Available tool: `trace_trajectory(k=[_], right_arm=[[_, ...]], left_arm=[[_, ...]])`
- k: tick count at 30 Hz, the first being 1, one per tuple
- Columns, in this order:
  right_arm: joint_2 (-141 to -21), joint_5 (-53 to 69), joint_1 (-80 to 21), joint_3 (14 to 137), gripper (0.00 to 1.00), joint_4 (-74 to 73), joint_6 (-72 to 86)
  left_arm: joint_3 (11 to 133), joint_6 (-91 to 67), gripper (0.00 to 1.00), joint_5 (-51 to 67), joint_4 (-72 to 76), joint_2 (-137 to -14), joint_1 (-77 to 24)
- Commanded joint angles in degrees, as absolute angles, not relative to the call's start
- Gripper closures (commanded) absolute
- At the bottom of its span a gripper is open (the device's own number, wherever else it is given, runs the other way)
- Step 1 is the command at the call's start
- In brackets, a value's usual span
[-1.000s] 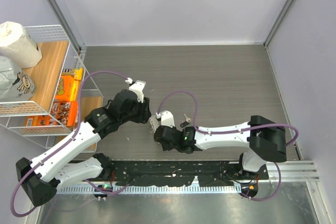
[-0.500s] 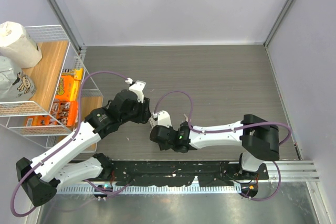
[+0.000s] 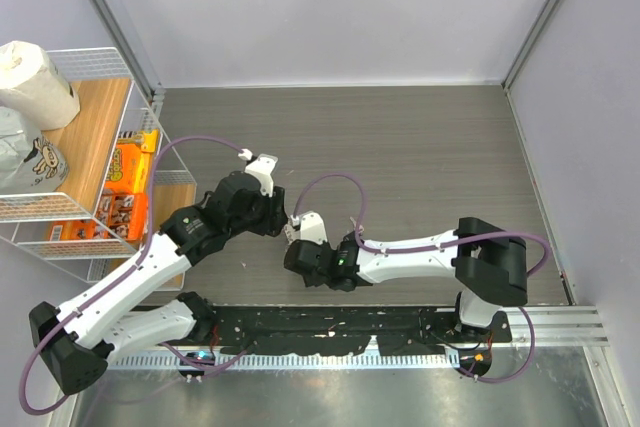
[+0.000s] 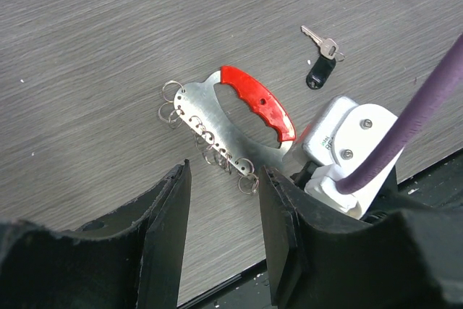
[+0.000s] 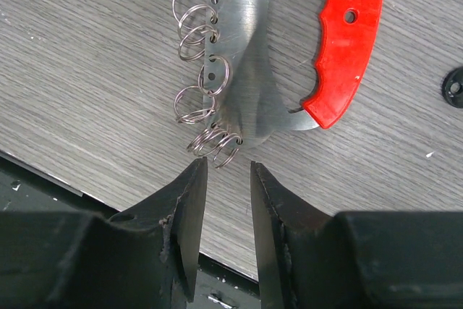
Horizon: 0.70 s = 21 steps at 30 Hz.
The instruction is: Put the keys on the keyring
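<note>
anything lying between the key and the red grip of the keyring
Nothing. In the left wrist view, only bare grey tabletop separates the key from the red grip of the keyring.

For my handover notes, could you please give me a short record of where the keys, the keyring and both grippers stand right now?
keyring: flat on the table, red grip on one edge, row of small split rings on the other
keys: on the table, apart from the keyring, off its red-grip side; on no ring
left gripper: open, empty, pointed at the ring row
right gripper: slightly open, empty, tips just short of the end rings
task: not yet done
</note>
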<state>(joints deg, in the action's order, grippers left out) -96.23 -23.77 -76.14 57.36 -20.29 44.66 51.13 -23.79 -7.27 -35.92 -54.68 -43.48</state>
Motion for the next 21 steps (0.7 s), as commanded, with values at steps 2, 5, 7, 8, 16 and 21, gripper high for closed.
trace_trajectory(k=[2,5,7,8,16,21], right_arm=[[-97.03,-25.93,-76.55,59.94,0.64,-20.57,46.49],[-97.29,-26.19,-76.55,60.12,0.64,-20.65,46.41],[-97.47,-26.37,-76.55,60.38,0.64,-20.65,46.49],[-97.56,-26.28,-76.55,60.47,0.64,-20.74,46.41],[-99.05,-26.19,-76.64,61.52,0.64,-20.92,46.58],[-99.32,-27.07,-76.55,61.79,0.64,-22.15,47.37]], left_arm=[[50.98,-23.38,0.52,-6.85,-34.89,-53.26,-43.33],[51.06,-23.38,0.51,-6.86,-34.89,-53.35,-43.33],[51.15,-23.29,0.51,-7.03,-34.80,-53.44,-43.33],[50.98,-23.29,0.51,-6.86,-34.89,-53.44,-43.33],[50.89,-23.20,0.51,-6.94,-34.80,-53.61,-43.33],[50.80,-23.20,0.51,-7.03,-34.72,-53.44,-43.33]])
